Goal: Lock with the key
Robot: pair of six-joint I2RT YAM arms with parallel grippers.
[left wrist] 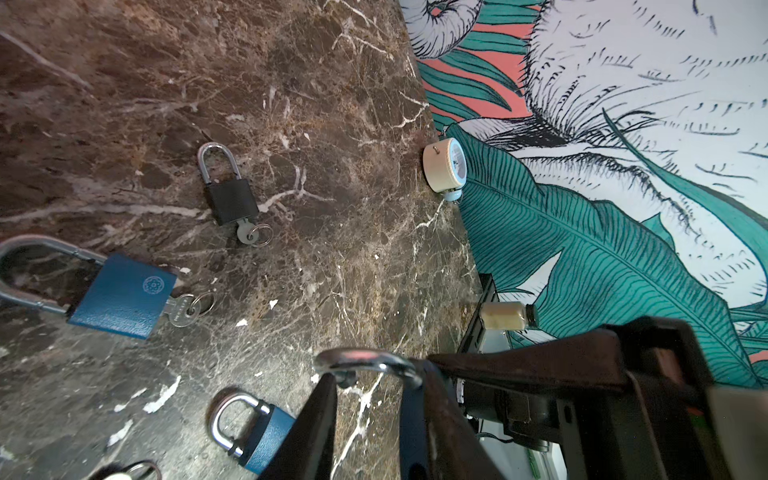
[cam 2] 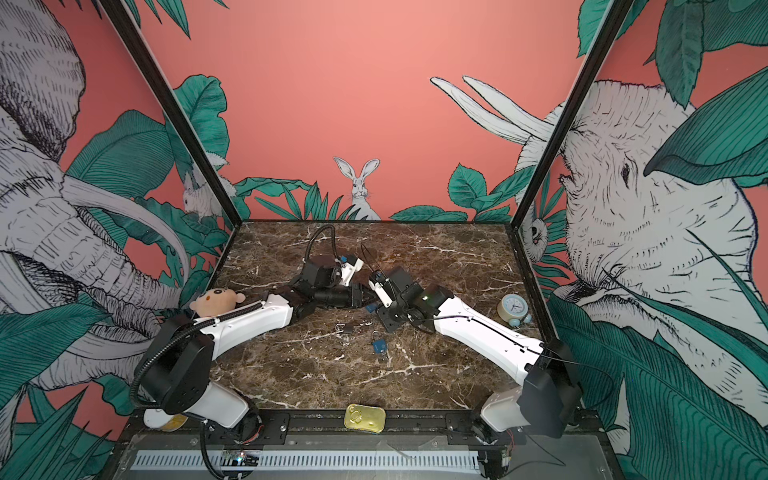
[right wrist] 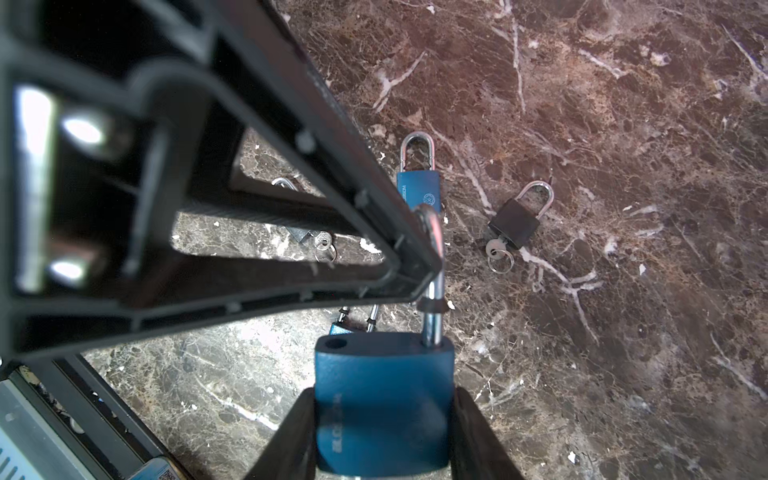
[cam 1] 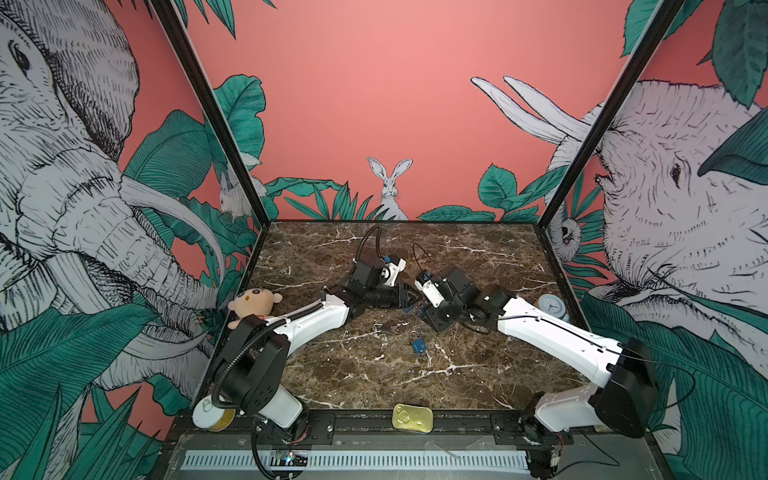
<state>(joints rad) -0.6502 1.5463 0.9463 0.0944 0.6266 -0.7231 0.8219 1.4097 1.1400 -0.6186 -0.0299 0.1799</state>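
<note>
**Blue padlock gripped over the table, shackle open**

The right gripper (right wrist: 384, 395) clamps the held padlock (right wrist: 382, 407) by its blue body. Its shackle (left wrist: 361, 358) sits inside the left gripper (left wrist: 374, 374) (pressing or not, I cannot tell). On the table (left wrist: 332, 104) lie a black padlock (left wrist: 230, 201) and a blue padlock (left wrist: 124, 295) with its key (left wrist: 180, 311) inserted. It bears a round emblem; the lettering is unreadable.

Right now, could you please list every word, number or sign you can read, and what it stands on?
No text reads clearly.
Held blue padlock: embossed side lettering, blurred.
Lying blue padlock: round emblem, no legible words.
Clock: dial numerals too small.
</note>
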